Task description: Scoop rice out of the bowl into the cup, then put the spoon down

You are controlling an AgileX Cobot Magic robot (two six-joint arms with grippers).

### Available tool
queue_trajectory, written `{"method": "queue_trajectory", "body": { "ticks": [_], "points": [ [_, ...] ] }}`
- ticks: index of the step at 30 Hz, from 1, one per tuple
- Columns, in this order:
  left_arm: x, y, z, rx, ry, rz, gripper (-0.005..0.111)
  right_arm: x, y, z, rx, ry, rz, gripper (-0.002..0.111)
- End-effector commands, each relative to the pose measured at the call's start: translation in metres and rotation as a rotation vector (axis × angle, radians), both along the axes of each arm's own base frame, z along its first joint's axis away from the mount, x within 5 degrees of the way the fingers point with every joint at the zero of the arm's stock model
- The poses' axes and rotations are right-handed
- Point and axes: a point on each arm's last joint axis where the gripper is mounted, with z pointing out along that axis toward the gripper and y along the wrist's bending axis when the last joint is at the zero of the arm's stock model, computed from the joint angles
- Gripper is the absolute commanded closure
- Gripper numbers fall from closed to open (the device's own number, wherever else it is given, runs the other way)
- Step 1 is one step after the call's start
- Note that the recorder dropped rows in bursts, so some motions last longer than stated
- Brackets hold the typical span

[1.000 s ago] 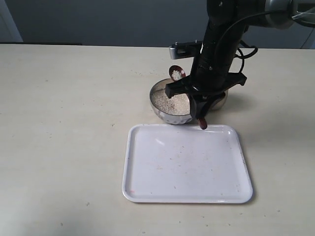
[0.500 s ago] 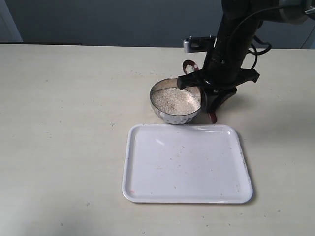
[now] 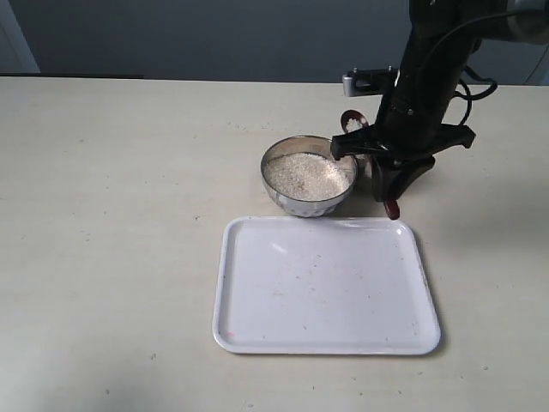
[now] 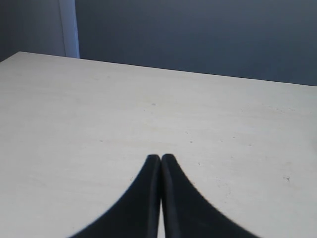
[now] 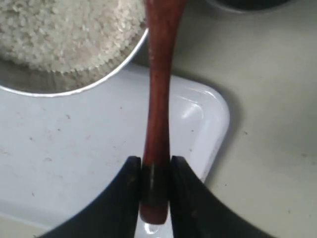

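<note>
The steel bowl (image 3: 296,199) stands just behind the tray, full of white rice (image 3: 307,174); it also shows in the right wrist view (image 5: 59,89). My right gripper (image 3: 392,193) (image 5: 156,166) is shut on the lower end of the spoon's handle (image 5: 158,99). The reddish-brown spoon (image 3: 352,123) is held up in the air, its oval end carrying a little rice just past the bowl's right rim. The cup is mostly hidden behind my right arm; a curved steel rim (image 5: 237,6), probably the cup's, shows at the frame's edge. My left gripper (image 4: 161,157) is shut and empty over bare table.
A white rectangular tray (image 3: 326,345) lies in front of the bowl, its far right corner (image 5: 213,114) under the spoon's handle. Beige tabletop (image 3: 111,215) stretches to the left. The right arm's dark body stands at the back right.
My right arm has carried the spoon and its rice to the right, from above the bowl to beyond the bowl's right rim. The bowl now shows almost in full.
</note>
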Motion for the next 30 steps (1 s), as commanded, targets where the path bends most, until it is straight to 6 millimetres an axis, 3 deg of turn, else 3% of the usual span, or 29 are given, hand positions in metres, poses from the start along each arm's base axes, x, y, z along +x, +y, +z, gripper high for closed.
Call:
{"method": "queue_trajectory", "body": {
  "ticks": [1,6,11,30],
  "points": [
    [0.0,0.0,0.003,-0.006,-0.017,0.002,0.106,-0.001,-0.005,0.003,-0.019,-0.014,0.001,0.109],
    [0.0,0.0,0.003,-0.006,-0.017,0.002,0.106,0.0,-0.008,0.007,-0.039,-0.037,0.011,0.109],
    [0.0,0.0,0.003,-0.006,-0.017,0.002,0.106,0.008,-0.026,0.008,-0.036,-0.037,-0.043,0.109],
    [0.0,0.0,0.003,-0.006,-0.017,0.002,0.106,0.013,-0.033,0.001,-0.109,-0.054,-0.017,0.109]
  ]
}}
